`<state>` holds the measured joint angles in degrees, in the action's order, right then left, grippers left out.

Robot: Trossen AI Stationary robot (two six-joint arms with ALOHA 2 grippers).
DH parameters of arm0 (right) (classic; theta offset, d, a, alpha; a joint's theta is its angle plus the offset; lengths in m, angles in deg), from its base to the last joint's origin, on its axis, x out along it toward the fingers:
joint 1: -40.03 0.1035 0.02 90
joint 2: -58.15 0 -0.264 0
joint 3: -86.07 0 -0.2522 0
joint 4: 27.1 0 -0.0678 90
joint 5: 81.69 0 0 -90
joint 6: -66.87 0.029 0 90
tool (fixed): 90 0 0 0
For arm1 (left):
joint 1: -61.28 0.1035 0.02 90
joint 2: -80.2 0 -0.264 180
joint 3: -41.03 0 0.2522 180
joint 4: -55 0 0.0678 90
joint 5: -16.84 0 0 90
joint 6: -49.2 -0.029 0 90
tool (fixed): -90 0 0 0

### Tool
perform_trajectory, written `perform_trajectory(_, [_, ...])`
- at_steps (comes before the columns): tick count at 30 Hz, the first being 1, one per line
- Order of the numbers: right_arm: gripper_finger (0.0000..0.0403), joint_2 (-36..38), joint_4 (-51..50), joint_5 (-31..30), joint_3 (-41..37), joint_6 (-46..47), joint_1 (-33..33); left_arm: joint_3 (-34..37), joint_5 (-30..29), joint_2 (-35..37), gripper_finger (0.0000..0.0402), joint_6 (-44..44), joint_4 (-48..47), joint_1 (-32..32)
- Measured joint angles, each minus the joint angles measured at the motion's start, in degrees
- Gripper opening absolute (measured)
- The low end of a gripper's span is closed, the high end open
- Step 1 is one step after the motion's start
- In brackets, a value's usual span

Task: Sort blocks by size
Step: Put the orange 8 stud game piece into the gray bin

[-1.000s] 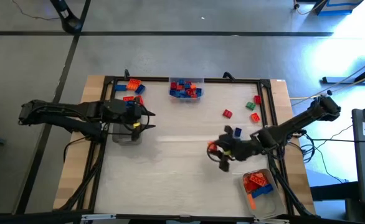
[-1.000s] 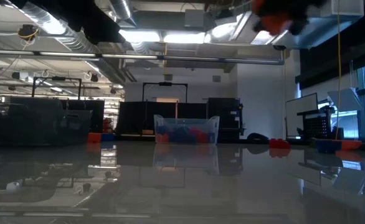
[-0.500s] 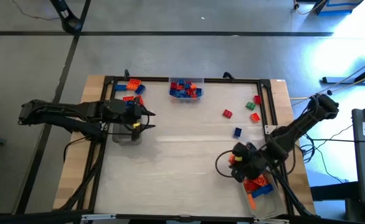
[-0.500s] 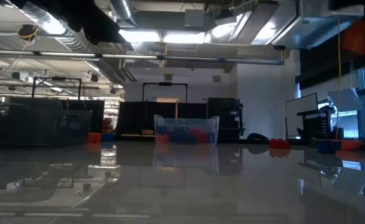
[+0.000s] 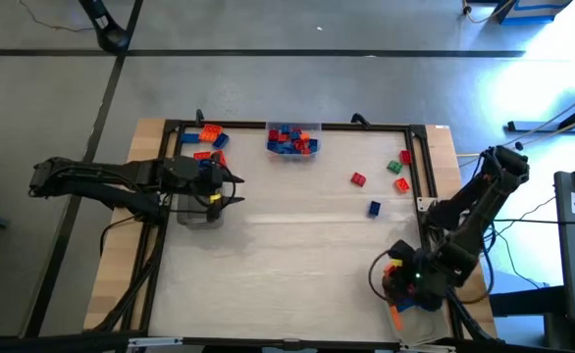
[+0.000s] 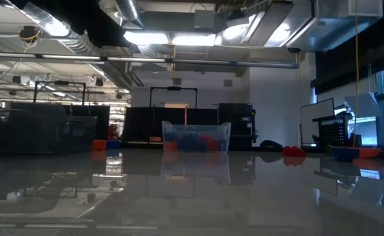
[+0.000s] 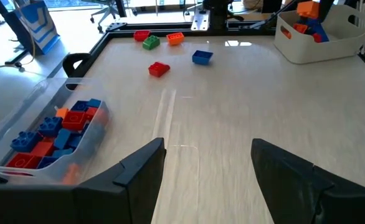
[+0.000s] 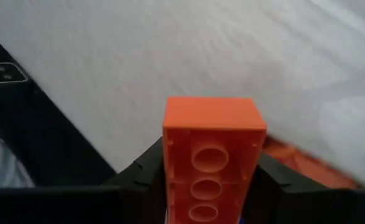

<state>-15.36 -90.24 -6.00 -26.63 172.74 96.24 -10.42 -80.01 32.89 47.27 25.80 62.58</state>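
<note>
An orange block (image 8: 210, 152) is in my right gripper (image 5: 397, 277), which hangs over the white tray (image 5: 420, 324) at the table's near right corner; that tray holds red, blue and orange blocks. Loose blocks lie at the far right: red (image 5: 358, 178), blue (image 5: 374, 208), green (image 5: 393, 167). My left gripper (image 7: 207, 174) waits open at the table's left, above a clear tray (image 5: 197, 210), with nothing between its fingers. My right gripper pinches the orange block by its two long sides (image 8: 170, 168) between its two fingers. The fingers slant steeply down and lie along the block, which sticks out past their tips. Its hollow underside faces the wrist camera. It hangs clear above the white tray.
A clear tray (image 5: 292, 140) of blue and red blocks stands at the far edge's middle. More blocks (image 5: 209, 135) lie at the far left corner. A dark frame (image 5: 427, 186) rims the table. The middle of the table (image 5: 287, 245) is bare.
My right gripper has carried the orange block from the middle of the table toward the near right corner, ending over the white tray. It has rolled about its own line and tipped steeply downward, and it has left the low view.
</note>
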Motion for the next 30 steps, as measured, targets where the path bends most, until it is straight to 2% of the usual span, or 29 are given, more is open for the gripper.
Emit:
perform_trajectory(4, [0.0136, -1.0, 1.9, 0.2, 0.0, 7.0, 4.1, 0.0, 0.0, 0.0, 0.0226, 0.0, 0.0, 0.0])
perform_trajectory(11, [0.0144, -4.8, 3.7, 5.3, 0.0, 17.5, 7.3, 0.0, 0.0, 0.0, 0.0226, -1.3, 0.9, 0.0])
perform_trajectory(13, [0.0184, -5.3, 2.1, 7.3, 0.0, 18.7, 7.2, 0.0, 0.0, 0.0, 0.0226, -1.3, 0.9, 0.0])
perform_trajectory(16, [0.0267, -5.4, -0.3, 10.4, 0.0, 19.9, 7.0, 0.0, 0.0, 0.0, 0.0226, -1.6, 0.8, 0.1])
perform_trajectory(18, [0.0317, -5.0, -0.1, 14.9, 0.0, 19.6, 6.0, 0.0, 0.0, 0.0, 0.0226, -1.5, 0.8, 0.7])
perform_trajectory(20, [0.0355, -4.1, 0.1, 19.8, 0.3, 18.6, 5.3, 0.0, 0.0, 0.0, 0.0226, -0.8, 0.8, 1.9])
perform_trajectory(22, [0.0384, -2.8, -1.4, 20.7, 1.7, 17.9, 4.7, 0.0, 0.0, 0.0, 0.0226, 0.3, 0.8, 3.5])
perform_trajectory(24, [0.0392, -1.4, -4.7, 19.0, 3.7, 16.7, 4.0, 0.0, 0.0, 0.0, 0.0226, 1.4, 0.6, 5.5])
perform_trajectory(26, [0.0384, -0.3, -8.2, 14.1, 6.2, 13.9, 3.6, 0.0, -1.2, 0.0, 0.0226, 2.5, 0.3, 7.6])
perform_trajectory(30, [0.0366, 1.1, -16.8, -2.7, 10.4, 5.0, 3.0, 0.0, -7.9, -0.6, 0.0226, 4.9, -1.3, 12.2])
